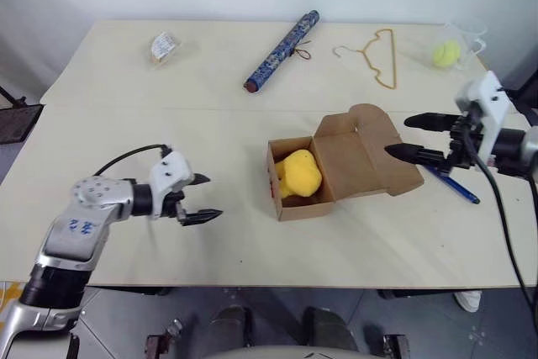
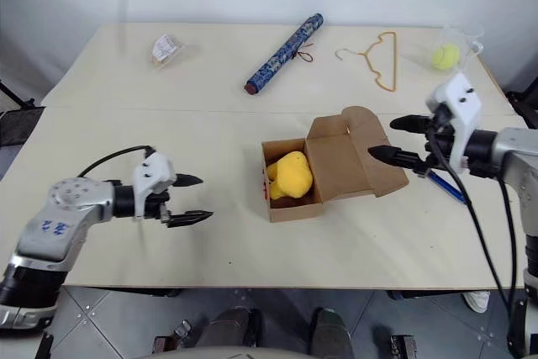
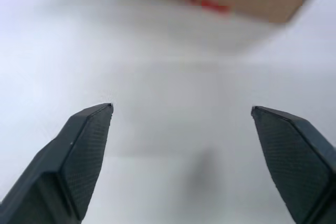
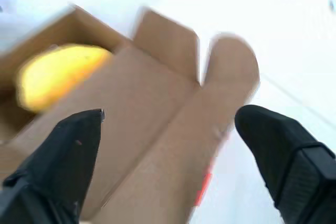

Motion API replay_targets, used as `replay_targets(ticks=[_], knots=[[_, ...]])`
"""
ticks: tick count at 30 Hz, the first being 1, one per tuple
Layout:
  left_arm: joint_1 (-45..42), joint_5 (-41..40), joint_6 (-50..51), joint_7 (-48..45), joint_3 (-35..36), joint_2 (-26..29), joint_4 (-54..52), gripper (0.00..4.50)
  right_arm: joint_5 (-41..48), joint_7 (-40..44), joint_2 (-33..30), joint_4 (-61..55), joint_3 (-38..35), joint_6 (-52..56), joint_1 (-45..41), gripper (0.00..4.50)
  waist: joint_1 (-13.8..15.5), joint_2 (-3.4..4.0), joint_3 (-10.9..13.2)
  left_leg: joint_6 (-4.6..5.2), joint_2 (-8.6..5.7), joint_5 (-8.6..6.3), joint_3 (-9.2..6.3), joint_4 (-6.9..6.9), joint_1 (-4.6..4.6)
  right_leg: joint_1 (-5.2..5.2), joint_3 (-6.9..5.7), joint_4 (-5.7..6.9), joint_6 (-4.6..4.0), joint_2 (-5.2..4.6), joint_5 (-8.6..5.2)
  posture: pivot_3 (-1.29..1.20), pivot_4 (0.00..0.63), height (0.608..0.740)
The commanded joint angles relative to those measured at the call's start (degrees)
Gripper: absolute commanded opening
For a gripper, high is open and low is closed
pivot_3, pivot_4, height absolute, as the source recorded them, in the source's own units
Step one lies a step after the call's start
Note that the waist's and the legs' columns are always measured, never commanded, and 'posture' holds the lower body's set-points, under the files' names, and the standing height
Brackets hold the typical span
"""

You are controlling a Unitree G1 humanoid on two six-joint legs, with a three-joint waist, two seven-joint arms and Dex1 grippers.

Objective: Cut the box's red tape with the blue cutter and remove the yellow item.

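Observation:
The brown box (image 1: 363, 160) lies open in the middle of the table, its lid flaps folded back to the right. The yellow item (image 1: 299, 174) sits inside it, uncovered. Bits of red tape (image 3: 210, 4) show on the box's side, and more red tape (image 4: 202, 187) on the edge of a flap. My left gripper (image 1: 214, 197) hovers open to the left of the box, apart from it and pointing at it. Open too, my right gripper (image 1: 397, 135) hangs over the right flap with nothing between its fingers. The blue cutter (image 1: 455, 185) lies on the table just right of the box, below my right gripper.
Along the back of the table lie a blue patterned umbrella (image 1: 282, 39), a tan wire hanger (image 1: 380, 55), a clear cup holding a yellow-green ball (image 1: 446, 53) and a small wrapped packet (image 1: 164, 45). Bare table stretches in front of the box.

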Motion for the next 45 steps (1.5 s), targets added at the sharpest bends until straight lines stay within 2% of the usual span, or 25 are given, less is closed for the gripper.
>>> replay_targets(ticks=[1,2,4,6,11,14,17,21,24,27,32,35,41,44,45], knots=[[5.9,-3.9,-5.0,-1.1,8.6,0.6,-0.4,4.45,1.9,4.0,1.7,1.9,-5.4,-11.3,0.6,4.42,-0.1,0.00,0.0,0.01,0.00,0.00,0.05,0.04,0.03,0.02,0.01,-0.02,0.00,-0.01,0.00,0.00,0.150,0.740],[8.4,-4.5,-6.3,-1.8,10.5,0.8,-0.4,4.45,3.5,5.4,2.0,2.9,-6.1,-11.4,0.5,4.42,-0.1,0.00,0.0,0.02,0.00,-0.01,0.08,0.05,0.04,0.03,0.03,0.00,0.00,-0.02,0.00,0.00,0.150,0.740],[13.4,-7.4,-3.8,-1.0,15.1,0.3,-2.4,4.45,3.7,12.4,1.4,3.2,-5.7,-17.0,3.7,4.42,-0.3,0.00,0.0,0.06,0.02,-0.03,0.15,0.07,0.09,0.05,0.06,-0.02,0.00,-0.05,0.00,0.00,0.150,0.740],[17.2,-11.0,-1.0,-1.1,19.4,0.2,-3.9,4.45,4.5,15.9,2.0,0.7,-5.2,-20.8,6.5,4.42,-0.2,-0.02,0.0,0.07,0.09,-0.07,0.14,0.07,0.12,0.05,0.05,0.03,0.00,-0.03,0.00,0.00,0.150,0.740],[19.7,-15.7,2.6,-1.5,23.4,2.5,-7.6,4.45,8.6,13.3,3.4,-7.4,-7.2,-20.0,11.1,4.42,0.1,0.02,0.0,0.02,0.16,-0.09,0.12,0.09,0.13,0.01,0.06,0.07,-0.07,-0.04,0.04,0.00,0.150,0.740],[15.0,-19.0,8.1,-0.9,20.9,5.7,-11.0,4.45,10.4,12.3,2.5,-12.0,-9.6,-18.8,15.4,4.42,0.3,0.01,0.0,-0.06,0.18,-0.16,0.01,0.09,0.13,0.06,0.01,0.00,-0.13,-0.07,0.08,0.00,0.150,0.740],[3.9,-19.4,13.1,-2.3,12.1,9.8,-11.6,4.45,11.4,10.1,1.2,-13.7,-11.9,-17.7,16.5,4.42,0.3,0.03,0.0,-0.11,0.16,-0.20,-0.06,0.11,0.14,0.06,0.01,-0.03,-0.19,-0.08,0.11,0.00,0.150,0.740],[-11.2,-16.2,16.5,-3.7,0.1,10.2,-8.9,4.45,11.3,8.3,0.3,-13.4,-12.2,-17.8,15.8,4.42,0.0,0.10,0.0,-0.08,0.14,-0.16,0.10,0.11,0.19,0.10,0.05,0.03,-0.20,0.00,0.16,0.00,0.150,0.740],[-34.7,-4.4,17.4,-1.7,-19.1,-1.7,2.3,4.45,11.3,6.4,0.7,-14.2,-12.1,-17.6,16.1,4.42,0.3,0.05,0.0,-0.04,0.17,-0.14,0.40,0.07,0.50,0.23,0.06,0.18,-0.18,0.07,0.16,0.00,0.150,0.740],[-43.6,2.6,14.5,-1.3,-27.8,-9.9,11.0,4.45,11.8,5.2,0.8,-16.0,-12.1,-16.8,17.8,4.42,1.6,-0.10,0.1,0.09,-0.13,-0.03,0.78,0.18,0.50,0.47,0.02,-0.06,-0.08,0.18,0.22,0.00,0.150,0.740],[-48.1,10.0,7.7,-1.1,-34.5,-18.2,20.9,4.45,13.3,1.9,1.5,-20.2,-12.8,-15.4,20.4,4.42,0.1,-0.15,0.1,0.32,-0.09,-0.33,0.90,-0.01,0.81,0.44,0.06,-0.22,0.00,0.01,0.25,0.00,0.150,0.740],[-48.5,15.1,3.8,-1.4,-37.6,-19.6,24.2,4.45,14.9,-0.1,1.5,-22.8,-13.7,-13.9,22.3,4.42,0.2,-0.19,0.2,0.31,0.10,-0.34,0.89,-0.05,0.71,0.29,0.01,-0.20,0.00,0.02,0.25,0.00,0.150,0.740],[-48.4,19.9,-0.5,-1.7,-39.6,-23.6,30.3,4.45,16.6,-2.1,1.6,-25.4,-15.4,-12.7,26.2,4.42,0.6,-0.21,0.2,0.35,0.24,-0.37,0.92,0.21,0.58,0.33,0.02,-0.26,0.02,0.01,0.27,0.00,0.150,0.740],[-48.1,20.1,-1.5,-0.9,-38.1,-26.6,32.2,3.89,16.8,-2.9,1.8,-26.0,-15.6,-12.9,27.2,4.50,0.8,-0.21,0.2,0.42,0.23,-0.39,0.91,0.24,0.71,0.57,0.02,-0.48,0.02,-0.02,0.27,0.00,0.150,0.740],[-48.2,20.2,-1.7,-0.9,-37.6,-27.2,32.6,3.58,16.8,-3.1,1.9,-26.1,-15.6,-13.0,27.5,4.50,0.8,-0.21,0.2,0.43,0.23,-0.39,0.90,0.24,0.71,0.61,0.03,-0.54,0.02,-0.03,0.27,0.00,0.150,0.740]])
